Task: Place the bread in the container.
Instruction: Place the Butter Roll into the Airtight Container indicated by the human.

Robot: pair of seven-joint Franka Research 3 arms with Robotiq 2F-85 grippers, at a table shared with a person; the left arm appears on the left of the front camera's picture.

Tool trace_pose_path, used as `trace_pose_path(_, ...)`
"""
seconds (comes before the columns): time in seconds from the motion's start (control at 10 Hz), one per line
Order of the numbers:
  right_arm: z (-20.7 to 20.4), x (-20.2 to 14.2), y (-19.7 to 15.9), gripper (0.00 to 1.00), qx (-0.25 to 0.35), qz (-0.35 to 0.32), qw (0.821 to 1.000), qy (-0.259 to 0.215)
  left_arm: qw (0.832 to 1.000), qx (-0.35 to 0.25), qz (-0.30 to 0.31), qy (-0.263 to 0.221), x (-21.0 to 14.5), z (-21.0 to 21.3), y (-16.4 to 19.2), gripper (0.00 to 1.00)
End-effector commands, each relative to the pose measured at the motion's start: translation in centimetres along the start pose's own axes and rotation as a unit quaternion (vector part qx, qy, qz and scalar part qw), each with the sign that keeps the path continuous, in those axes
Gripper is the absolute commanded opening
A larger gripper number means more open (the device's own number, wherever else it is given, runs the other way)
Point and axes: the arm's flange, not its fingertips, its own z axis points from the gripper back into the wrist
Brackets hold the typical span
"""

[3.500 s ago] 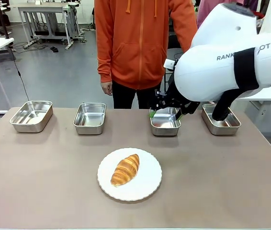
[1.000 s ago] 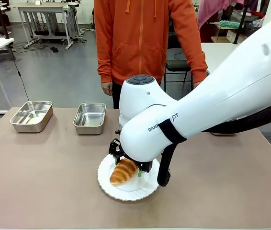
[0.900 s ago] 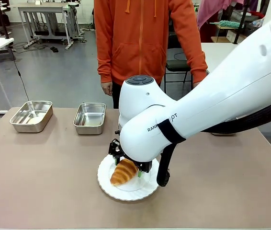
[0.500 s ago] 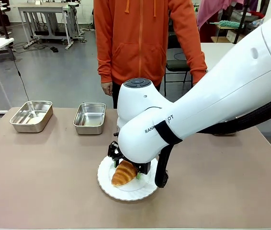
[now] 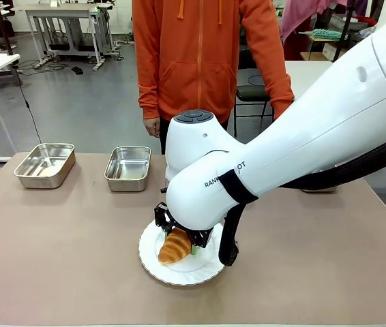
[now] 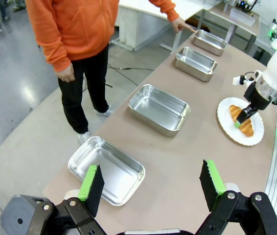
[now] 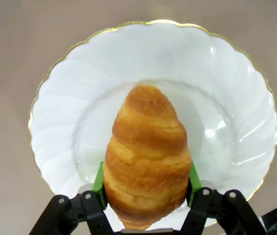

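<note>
The bread (image 7: 147, 147), a golden-brown croissant, lies on a white scalloped plate (image 7: 236, 112) at the table's near middle. My right gripper (image 7: 146, 188) is down on the plate, its green pads pressed against both sides of the croissant's far part. From the front, the bread (image 5: 173, 248) pokes out under the right gripper (image 5: 183, 238). Steel containers stand in a row along the far edge: two (image 5: 45, 163) (image 5: 128, 167) at the left, and all of them (image 6: 159, 108) in the left wrist view. My left gripper (image 6: 150, 181) hangs open above the table's end.
A person in an orange hoodie (image 5: 206, 61) stands at the far side. In the left wrist view their hand (image 6: 181, 25) reaches toward the farthest pan (image 6: 210, 41). My bulky right arm (image 5: 302, 150) covers the far part of the table's right half.
The right gripper has closed from wide open onto the croissant and come well down and across to the plate. The croissant has shifted a little on the plate.
</note>
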Motion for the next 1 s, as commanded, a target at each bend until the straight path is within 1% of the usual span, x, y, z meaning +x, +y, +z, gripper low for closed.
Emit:
trace_pose_path(0.0,-0.1,0.1,0.0,0.71,0.008,-0.008,1.000,-0.001,1.000,-0.001,-0.007,-0.003,0.2,0.1,-0.2,1.00)
trace_pose_path(0.6,0.0,0.1,0.0,0.71,0.001,-0.002,1.000,0.000,1.000,-0.001,-0.007,-0.003,0.2,0.1,-0.2,1.00)
trace_pose_path(0.7,2.0,0.9,-0.4,0.71,0.017,0.002,1.000,-0.002,1.000,-0.001,-0.007,-0.003,0.2,0.1,-0.2,1.00)
trace_pose_path(0.9,7.7,2.8,-1.6,0.71,0.035,0.008,0.999,-0.025,1.000,-0.001,-0.007,-0.003,0.2,0.1,-0.2,1.00)
